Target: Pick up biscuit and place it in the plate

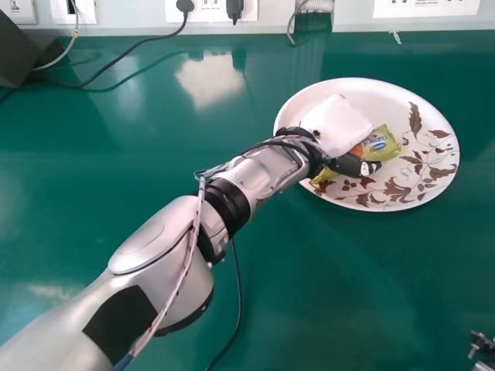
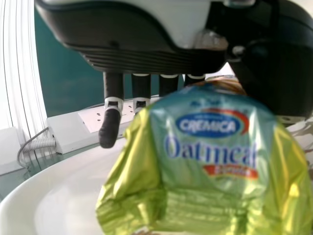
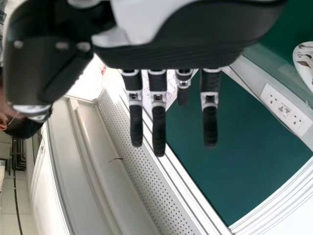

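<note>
In the head view my left hand (image 1: 337,124) is over the patterned plate (image 1: 429,174), its dark thumb lying across the green and yellow biscuit packet (image 1: 380,144). The left wrist view shows the biscuit packet (image 2: 210,166) upright and close under the palm, held by my left hand (image 2: 142,58); some fingers pass behind it. The plate's white rim (image 2: 54,191) curves below. A small part of my right hand (image 1: 483,349) shows at the head view's lower right edge; in the right wrist view my right hand (image 3: 181,56) has straight fingers and holds nothing.
The green table (image 1: 325,286) surrounds the plate. Wall sockets (image 1: 213,9) with plugs line the back, and a black cable (image 1: 128,52) runs to a dark box (image 1: 17,54) at the back left. Another cable (image 1: 238,301) hangs beside my left forearm.
</note>
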You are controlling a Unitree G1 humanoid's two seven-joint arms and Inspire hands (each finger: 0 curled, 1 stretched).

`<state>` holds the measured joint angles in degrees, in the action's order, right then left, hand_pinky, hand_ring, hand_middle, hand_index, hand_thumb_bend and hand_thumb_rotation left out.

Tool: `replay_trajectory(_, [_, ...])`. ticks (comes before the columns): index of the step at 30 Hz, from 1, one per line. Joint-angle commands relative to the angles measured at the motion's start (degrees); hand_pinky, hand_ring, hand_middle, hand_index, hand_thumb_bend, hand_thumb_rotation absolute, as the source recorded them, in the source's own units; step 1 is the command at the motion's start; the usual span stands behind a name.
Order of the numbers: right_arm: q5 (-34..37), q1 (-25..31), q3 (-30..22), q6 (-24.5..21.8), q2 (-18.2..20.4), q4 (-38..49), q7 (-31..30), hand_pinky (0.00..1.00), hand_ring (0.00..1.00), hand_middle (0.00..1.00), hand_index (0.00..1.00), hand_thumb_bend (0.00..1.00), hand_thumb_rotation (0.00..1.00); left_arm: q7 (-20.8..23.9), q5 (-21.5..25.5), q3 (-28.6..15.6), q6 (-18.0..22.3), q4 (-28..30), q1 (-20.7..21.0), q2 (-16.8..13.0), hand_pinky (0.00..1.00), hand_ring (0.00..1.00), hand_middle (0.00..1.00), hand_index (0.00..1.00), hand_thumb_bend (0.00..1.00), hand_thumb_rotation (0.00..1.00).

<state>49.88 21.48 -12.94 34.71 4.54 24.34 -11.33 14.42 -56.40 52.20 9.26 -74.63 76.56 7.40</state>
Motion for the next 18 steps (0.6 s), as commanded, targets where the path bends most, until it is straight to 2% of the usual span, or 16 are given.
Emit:
replay_trajectory(1, [-0.62, -0.50, 0.21, 0.88, 4.33, -0.29, -0.15, 0.46, 0.54, 0.57, 0.65, 0.88, 0.12, -1.41, -0.85, 0.95, 0.40, -1.18, -2.03, 1.96, 0.21, 0.38, 0.49, 0.53, 0.50, 0.00])
replay_trajectory(12, [-3.46, -1.35, -0.35, 2.45, 3.92, -1.55, 0.98, 0.42, 0.50, 0.55, 0.59, 0.88, 0.12, -0.28, -1.15, 1.33, 0.14, -1.37, -1.60, 1.89, 0.22, 0.38, 0.48, 0.54, 0.51, 0.00])
replay_trajectory(14, [-3.68, -1.41, -0.28, 2.25, 3.92, -1.25, 1.61, 0.41, 0.49, 0.54, 0.59, 0.88, 0.11, 0.00, -0.91, 0.97, 0.18, -1.34, -1.62, 1.90, 0.22, 0.32, 0.46, 0.52, 0.52, 0.01])
replay_trajectory(16, [-3.25, -1.42, -0.09, 2.08, 3.70, -1.00, 1.56, 0.40, 0.48, 0.53, 0.58, 0.88, 0.10, 0.47, -0.64, 0.65, 0.43, -1.30, -1.74, 1.81, 0.22, 0.31, 0.46, 0.51, 0.52, 0.01])
replay_trajectory(17, [-2.70, -1.29, 0.13, 1.85, 3.56, -0.75, 1.40, 0.40, 0.48, 0.53, 0.56, 0.81, 0.09, 0.49, -0.45, 0.46, 0.46, -1.29, -1.80, 1.81, 0.22, 0.32, 0.46, 0.51, 0.52, 0.01])
replay_trajectory(18, [-1.86, -1.14, 0.30, 1.61, 3.27, -0.65, 0.87, 0.40, 0.48, 0.53, 0.52, 0.64, 0.08, 0.42, -0.40, 0.37, 0.37, -1.28, -1.83, 1.83, 0.23, 0.33, 0.46, 0.51, 0.52, 0.01])
